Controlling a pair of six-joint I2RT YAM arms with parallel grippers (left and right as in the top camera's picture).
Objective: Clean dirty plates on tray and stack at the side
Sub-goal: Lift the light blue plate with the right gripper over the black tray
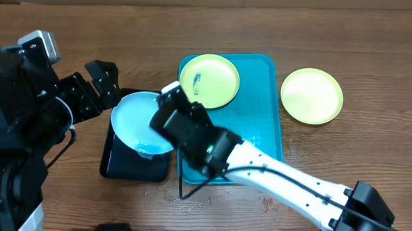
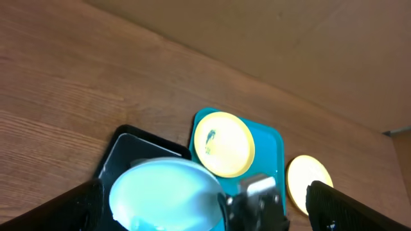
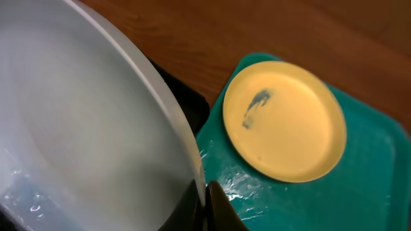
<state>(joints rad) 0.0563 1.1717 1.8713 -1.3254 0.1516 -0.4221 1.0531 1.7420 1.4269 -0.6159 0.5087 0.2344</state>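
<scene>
**Item 1. Light-blue plate** (image 1: 137, 123): held tilted over the black tray (image 1: 120, 169), left of the turquoise tray. Its low edge points near, and a pale blue wet patch sits there. In the right wrist view the rim sweeps across the left of the frame.

**Item 2. Right gripper** (image 1: 163, 105): reaches in from the near right and is clamped on the right rim of the light-blue plate. One finger (image 3: 215, 208) shows dark against the rim.

**Item 3. Left gripper** (image 1: 111, 95): sits just left of the light-blue plate with its fingers spread wide and holding nothing. In the left wrist view the plate lies between the two fingers and ahead of them. Whether either finger touches the rim cannot be told.

**Item 4. Tray** (image 1: 265, 111): turquoise, at the centre of the table (image 1: 376, 39), with wet glints on its left part.

**Item 5. Smeared plate** (image 1: 209, 81): yellow-green, flat in the tray's far left corner, with a blue smear left of centre.

**Item 6. Third plate** (image 1: 311, 96): yellow-green, flat on the table just right of the tray, with no smear visible.
</scene>
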